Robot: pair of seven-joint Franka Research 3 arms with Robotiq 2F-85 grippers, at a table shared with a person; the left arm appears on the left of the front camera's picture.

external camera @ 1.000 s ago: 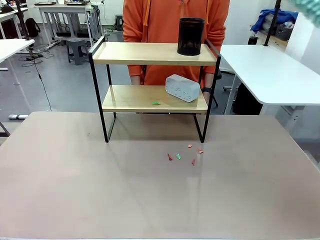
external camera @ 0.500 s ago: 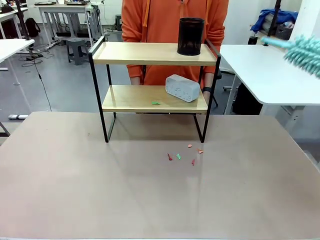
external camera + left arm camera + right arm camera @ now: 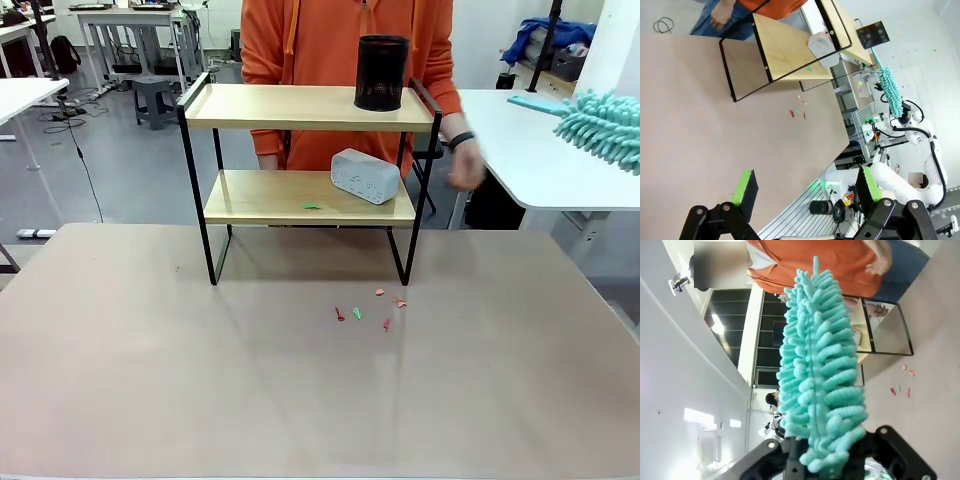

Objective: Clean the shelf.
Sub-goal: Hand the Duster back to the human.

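The shelf [image 3: 300,108] stands mid-table, with two light boards in a black frame, and appears tilted in the left wrist view as the shelf [image 3: 785,47]. A green scrap [image 3: 312,206] lies on its lower board. High at the right edge hangs a teal fluffy duster [image 3: 602,125]; my right gripper [image 3: 827,460] is shut on the end of its fluffy head, the duster [image 3: 817,370] rising along the fingers. My left gripper [image 3: 807,187] stands open above the table, holding nothing, well short of the shelf.
A black mesh cup [image 3: 382,72] is on the top board and a white-grey box [image 3: 365,175] on the lower one. Small red and green scraps [image 3: 370,308] lie in front of the shelf. A person in orange stands behind, one hand [image 3: 464,165] right of the frame.
The duster has come further into view at the right edge, moving down and left. The person's hand has swung out to the right of the shelf.
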